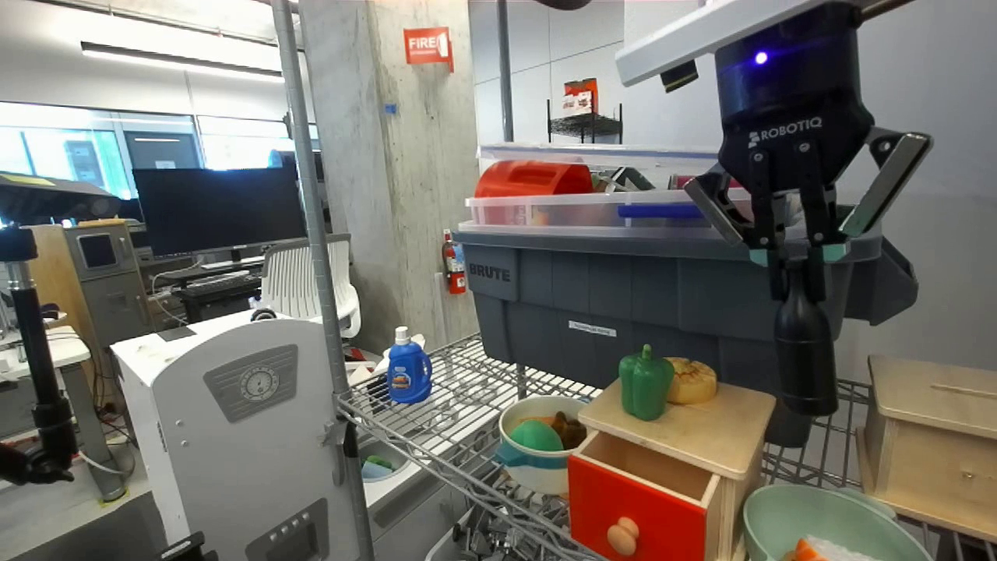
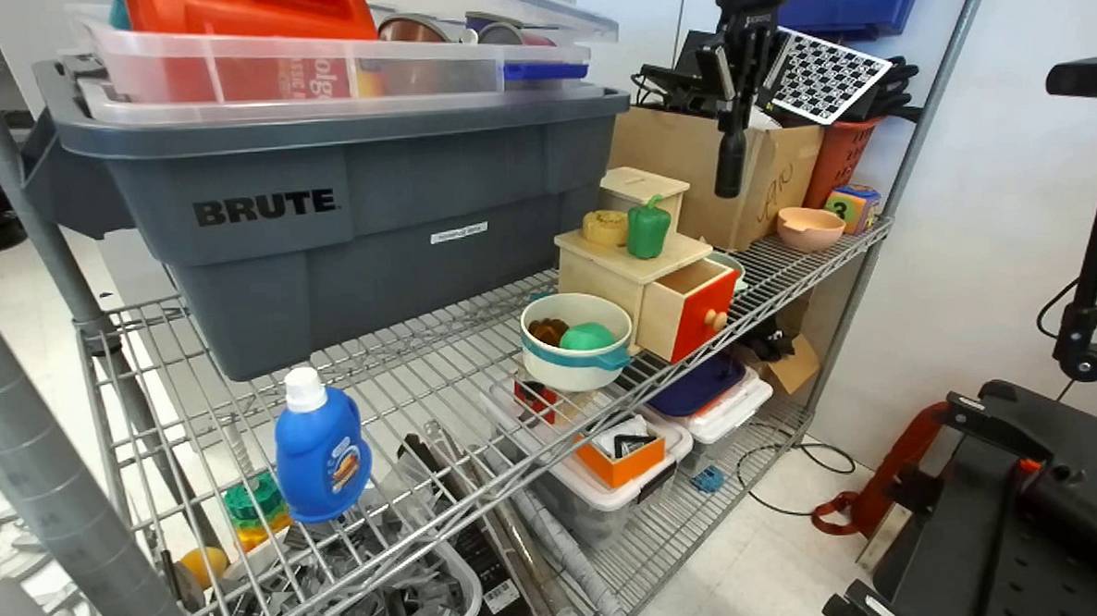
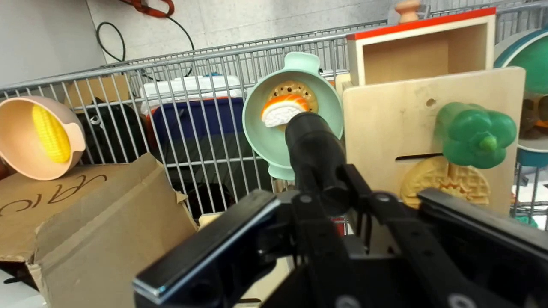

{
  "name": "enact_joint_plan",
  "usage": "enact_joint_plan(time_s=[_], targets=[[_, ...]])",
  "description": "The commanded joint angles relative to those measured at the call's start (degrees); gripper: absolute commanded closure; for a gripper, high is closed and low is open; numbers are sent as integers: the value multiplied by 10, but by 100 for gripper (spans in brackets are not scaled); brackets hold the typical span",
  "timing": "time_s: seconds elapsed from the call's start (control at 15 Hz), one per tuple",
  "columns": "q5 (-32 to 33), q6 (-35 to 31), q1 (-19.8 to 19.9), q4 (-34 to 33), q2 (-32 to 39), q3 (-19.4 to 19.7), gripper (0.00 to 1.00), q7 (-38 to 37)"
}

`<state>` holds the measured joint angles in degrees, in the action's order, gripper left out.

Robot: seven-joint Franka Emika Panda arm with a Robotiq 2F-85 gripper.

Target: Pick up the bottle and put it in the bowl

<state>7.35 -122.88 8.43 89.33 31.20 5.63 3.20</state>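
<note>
A nearly closed black metal gripper [image 1: 797, 287] pinches a slim black bottle [image 1: 805, 357] that, dropped this high, might bounce off orange-and-white toy sushi [image 3: 280, 113] in the round mint-green plastic-looking bowl [image 3: 264, 137].

A grey wire shelf [image 2: 404, 388] bears a large dark grey BRUTE tote [image 2: 396, 199]; a white-capped blue bottle [image 2: 319, 457], upright and apart from the rest; a teal-trimmed white pot [image 2: 565, 367], just beside a wooden box [image 1: 724, 432] whose red drawer [image 1: 654, 510] stands open; the pale mint-green bowl [image 1: 818, 514] on that box's other side; a second wooden box [image 1: 938, 471]; a cardboard box [image 2: 770, 187]; a peach bowl [image 2: 809, 234]; and, near the shelf's end, a numbered block [image 2: 850, 207]
</note>
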Motion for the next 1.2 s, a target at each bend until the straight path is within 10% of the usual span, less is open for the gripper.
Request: enact_joint_plan(time_s=[0.0, 1.13], targets=[[-11, 34, 5, -62, 37, -2, 95, 15], [-19, 35, 27, -90, 66, -2, 95, 35]])
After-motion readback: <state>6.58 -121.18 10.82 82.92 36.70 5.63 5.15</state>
